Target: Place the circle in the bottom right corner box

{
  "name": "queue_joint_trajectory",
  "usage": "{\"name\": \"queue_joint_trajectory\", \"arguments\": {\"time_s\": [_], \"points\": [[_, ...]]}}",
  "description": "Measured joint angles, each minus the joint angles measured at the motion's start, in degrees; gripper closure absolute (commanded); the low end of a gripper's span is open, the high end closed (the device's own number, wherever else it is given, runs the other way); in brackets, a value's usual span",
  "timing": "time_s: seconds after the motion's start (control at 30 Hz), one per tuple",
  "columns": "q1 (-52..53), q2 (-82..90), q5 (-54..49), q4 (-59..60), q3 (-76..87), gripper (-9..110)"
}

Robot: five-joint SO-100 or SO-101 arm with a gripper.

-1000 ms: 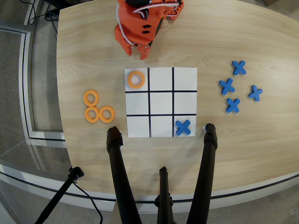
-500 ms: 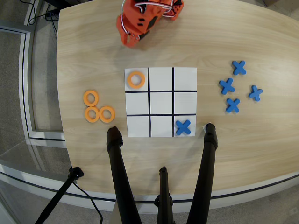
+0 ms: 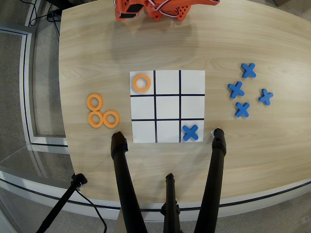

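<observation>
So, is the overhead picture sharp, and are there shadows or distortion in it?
Overhead view: sharp, evenly lit; the paper grid and orange ring are crisp; soft shadow under the orange arm; the table edges bow, suggesting wide-angle distortion; no glare.

Orange circle (image 3: pixel 141 83), white black-lined grid (image 3: pixel 167 94), blue cross (image 3: pixel 191 132), pale wood table (image 3: pixel 92 58)

One overhead camera looks straight down, fairly high, over the whole table (image 3: pixel 272 145).
</observation>
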Motion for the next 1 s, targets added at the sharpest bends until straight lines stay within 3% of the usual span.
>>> {"name": "queue_joint_trajectory", "arguments": {"time_s": [0.23,1.0], "points": [[8.1,0.0,0.0,0.0,0.0,102],[8.0,0.0,0.0,0.0,0.0,102]]}}
